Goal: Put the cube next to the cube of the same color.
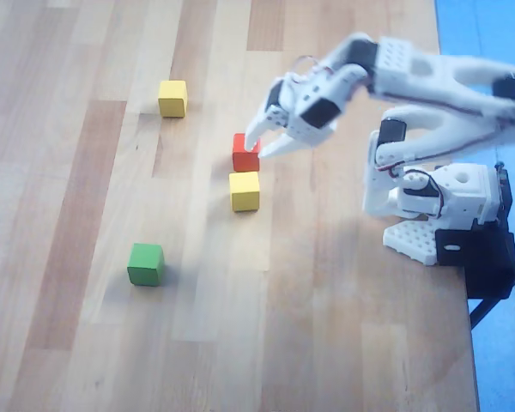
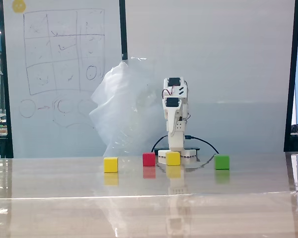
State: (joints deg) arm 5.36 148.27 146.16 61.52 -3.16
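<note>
2 yellow cubes lie flat in the overhead view: one cube (image 1: 245, 190) mid-frame, the other cube (image 1: 172, 98) upper left, well apart.

A: Bright, even daylight from overhead; the table (image 1: 112, 172) looks washed out toward nine o'clock, and the cubes throw only faint, soft shadows.

B: The arm (image 1: 429, 77) smears a little at two o'clock, motion blur. In the fixed view the tabletop (image 2: 149, 198) is glossy, mirroring the cubes, with a glare streak at six o'clock. The whiteboard (image 2: 59, 74) stays sharp.
</note>
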